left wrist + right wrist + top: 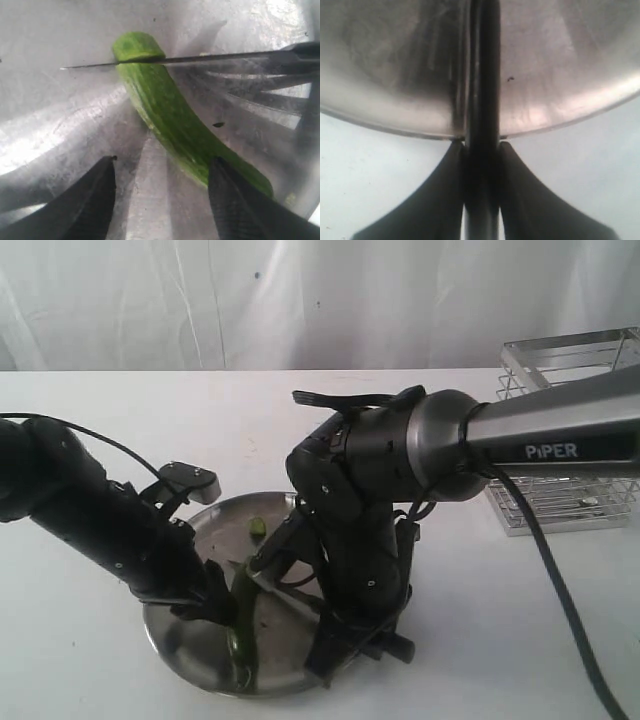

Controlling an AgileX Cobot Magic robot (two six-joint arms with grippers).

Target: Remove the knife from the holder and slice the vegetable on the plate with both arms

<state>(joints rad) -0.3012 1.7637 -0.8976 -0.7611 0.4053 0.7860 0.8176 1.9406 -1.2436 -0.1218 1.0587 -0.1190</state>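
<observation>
Knife (200, 59) down on the vegetable (175, 120), blade edge-on, crossing close to the cut end and seemingly just biting in. Handle clamped tight between the fingers (445, 200) of the right gripper (481, 190), fully closed on it, blade running out over the plate (560, 60).

Best played as a straight downward press with a short draw along the edge, blade kept square to the vegetable, no twisting. Thin slice, so little material beyond the blade to resist; likely to roll or skid away on the shiny steel.

Left gripper (160, 200) beside the far end of the vegetable, fingers (85, 200) set apart, only the right one overlapping it. Real contact or just an overlap? Cannot tell from here. Worth moving over gently to pin it before pressing.

From the exterior view: both arms low over the plate (175, 630) on the white tabletop (100, 440), left gripper (215, 605) beside the vegetable (240, 625), knife (270, 585) slanting across. One pale cut piece (257, 529) already lying near the plate's far rim. Holder (570, 430) well apart on the right, wire bars bare.
</observation>
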